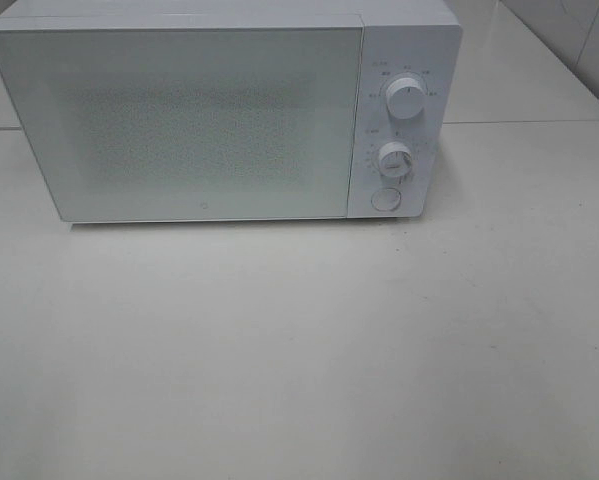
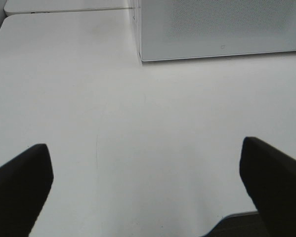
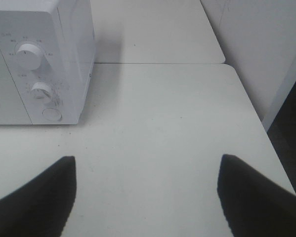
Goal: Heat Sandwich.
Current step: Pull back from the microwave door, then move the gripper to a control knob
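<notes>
No sandwich shows in any view, so you're facing the shut microwave (image 1: 199, 120) at the top of the frame, left tool (image 2: 144, 144) and right tool (image 3: 148, 159) both spread wide and empty, the right one nearer its dials (image 1: 406, 97).

microwave (image 1: 209, 120): 1 was seen;
knobs: 2 were there, upper knob (image 1: 406, 97) & lower knob (image 1: 394, 160);
round btn (image 1: 385, 199): 1;
tabletops: 2 showed in rt wrist view, near tabletop (image 3: 162, 148) & far tabletop (image 3: 152, 29);
grippers: 2, left gripper (image 2: 145, 163) & right gripper (image 3: 148, 173); 2 dark fingers (image 2: 19, 182) ea.
</notes>
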`<state>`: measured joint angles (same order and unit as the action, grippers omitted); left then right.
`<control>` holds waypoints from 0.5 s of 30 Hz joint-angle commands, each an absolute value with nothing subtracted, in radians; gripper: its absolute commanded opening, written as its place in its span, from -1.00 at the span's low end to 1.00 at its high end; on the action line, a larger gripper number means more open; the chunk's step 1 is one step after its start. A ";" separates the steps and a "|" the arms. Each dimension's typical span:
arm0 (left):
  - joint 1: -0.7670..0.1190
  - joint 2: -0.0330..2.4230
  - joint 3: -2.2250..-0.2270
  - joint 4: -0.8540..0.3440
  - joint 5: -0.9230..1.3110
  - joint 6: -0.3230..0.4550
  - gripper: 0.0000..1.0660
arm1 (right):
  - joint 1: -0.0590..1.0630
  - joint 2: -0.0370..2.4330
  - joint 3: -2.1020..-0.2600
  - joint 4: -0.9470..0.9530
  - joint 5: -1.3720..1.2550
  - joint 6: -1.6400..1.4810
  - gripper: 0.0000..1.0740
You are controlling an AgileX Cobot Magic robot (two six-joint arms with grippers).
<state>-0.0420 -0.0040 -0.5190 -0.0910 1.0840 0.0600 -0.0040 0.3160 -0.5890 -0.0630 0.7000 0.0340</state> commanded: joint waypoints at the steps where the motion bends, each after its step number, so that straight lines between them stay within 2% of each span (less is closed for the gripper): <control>1: -0.042 -0.023 -0.518 -0.091 1.071 0.055 0.83 | -0.009 0.404 -0.590 -0.063 0.584 0.039 0.42; 15: -0.042 -0.023 -0.518 -0.091 1.071 0.055 0.83 | -0.009 0.691 -0.590 -0.055 0.326 0.043 0.42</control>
